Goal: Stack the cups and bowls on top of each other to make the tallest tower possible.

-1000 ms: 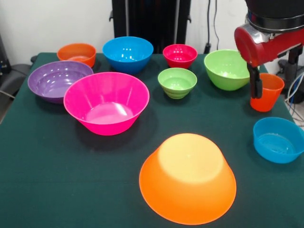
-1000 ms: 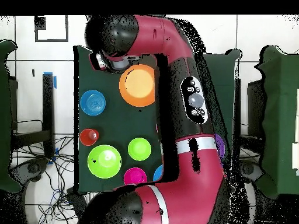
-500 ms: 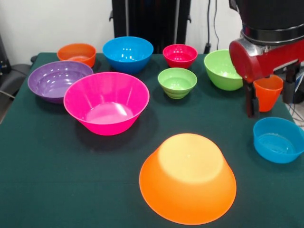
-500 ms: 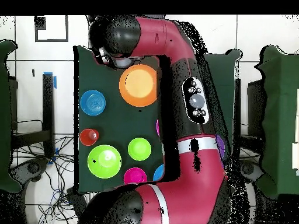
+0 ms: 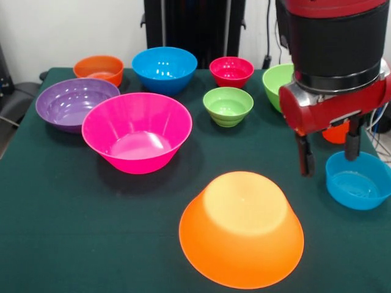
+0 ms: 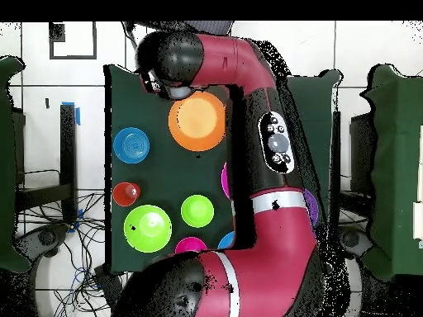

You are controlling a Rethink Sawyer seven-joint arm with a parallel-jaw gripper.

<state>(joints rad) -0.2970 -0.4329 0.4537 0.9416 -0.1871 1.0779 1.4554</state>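
the large orange bowl is seen rim down on the table, nothing stacked on it. the pink bowl sits upright to its left. the gripper is held spread and empty beside the small blue bowl; the cup is mostly hidden behind it.
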